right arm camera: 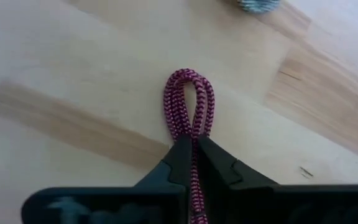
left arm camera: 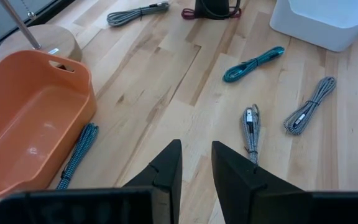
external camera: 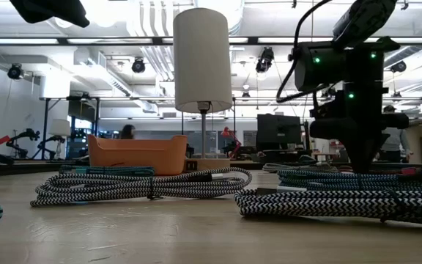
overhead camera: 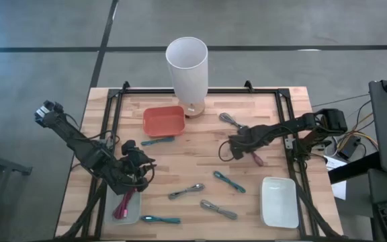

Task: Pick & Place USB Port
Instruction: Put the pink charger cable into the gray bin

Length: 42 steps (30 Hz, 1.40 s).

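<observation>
Your right gripper (right arm camera: 194, 163) has its fingers (right arm camera: 173, 163) clenched on the red braided USB cable (right arm camera: 188, 102), low on the bench (overhead camera: 200, 168). The bite sits across the doubled strands partway along the bundle, so the folded loop sticks out just ahead of the tips and lies flat on the wood; gripping both strands together should keep the coil from unravelling when you lift. In the high view the cable's other end trails out behind the gripper, toward the bench's right edge. A grey cable (overhead camera: 228, 119) lies near, beyond the fingers, and a teal cable (overhead camera: 229, 181) lies on the near side. The white tray (overhead camera: 279, 202) sits farther off on that arm's side, but the clear tray on the other arm's side looks like the likely drop spot, though you cannot confirm that from here.

Your left gripper (left arm camera: 196, 168) hovers with its fingers parted and nothing between them, high over the bench, out past the clear tray (overhead camera: 127, 210), which already holds a red cable. From those fingers, a striped grey cable (left arm camera: 251, 127) lies just ahead, another teal cable (left arm camera: 253, 63) beyond it, and the orange bin (left arm camera: 23, 118) to one side.
</observation>
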Tool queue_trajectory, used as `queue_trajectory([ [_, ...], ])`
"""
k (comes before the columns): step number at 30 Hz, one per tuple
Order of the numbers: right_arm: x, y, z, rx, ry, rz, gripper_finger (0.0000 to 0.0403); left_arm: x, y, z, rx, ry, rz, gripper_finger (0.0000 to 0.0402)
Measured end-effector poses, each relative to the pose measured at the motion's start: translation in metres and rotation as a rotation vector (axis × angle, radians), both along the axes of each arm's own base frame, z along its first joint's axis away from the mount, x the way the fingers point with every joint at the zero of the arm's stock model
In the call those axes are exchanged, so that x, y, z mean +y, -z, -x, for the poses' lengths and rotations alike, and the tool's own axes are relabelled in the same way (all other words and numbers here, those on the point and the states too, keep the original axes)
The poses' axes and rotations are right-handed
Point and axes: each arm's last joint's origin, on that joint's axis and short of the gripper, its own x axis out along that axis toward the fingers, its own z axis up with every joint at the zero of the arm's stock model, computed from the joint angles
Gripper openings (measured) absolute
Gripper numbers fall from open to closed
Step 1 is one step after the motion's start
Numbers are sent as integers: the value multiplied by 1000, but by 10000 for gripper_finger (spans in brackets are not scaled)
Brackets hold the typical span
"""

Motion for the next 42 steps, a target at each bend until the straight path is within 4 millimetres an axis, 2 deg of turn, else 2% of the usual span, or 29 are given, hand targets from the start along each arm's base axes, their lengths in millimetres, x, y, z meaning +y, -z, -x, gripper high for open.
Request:
queue_trajectory([
  [6, 0, -17, -20, -91, -127, 4, 13, 1, 0, 0, -13, -15, -15, 81],
  [12, -2, -47, -53, -269, -346, 67, 13, 1, -1, 0, -30, -36, -34, 81],
  [20, -2, -95, -99, -603, -731, 324, 13, 4, -1, -2, -57, -82, -41, 81],
  [26, -1, -123, -117, -873, -856, 507, 13, 8, 5, -2, -81, -138, -92, 81],
  [31, 3, -127, -123, -1094, -950, 506, 13, 13, 15, -5, -76, -167, -122, 81],
  [35, 7, -125, -129, -1176, -961, 503, 13, 17, 18, -11, -83, -169, -143, 89],
  [42, 10, -112, -142, -1251, -962, 481, 13, 23, 21, -28, -143, -113, -219, 146],
])
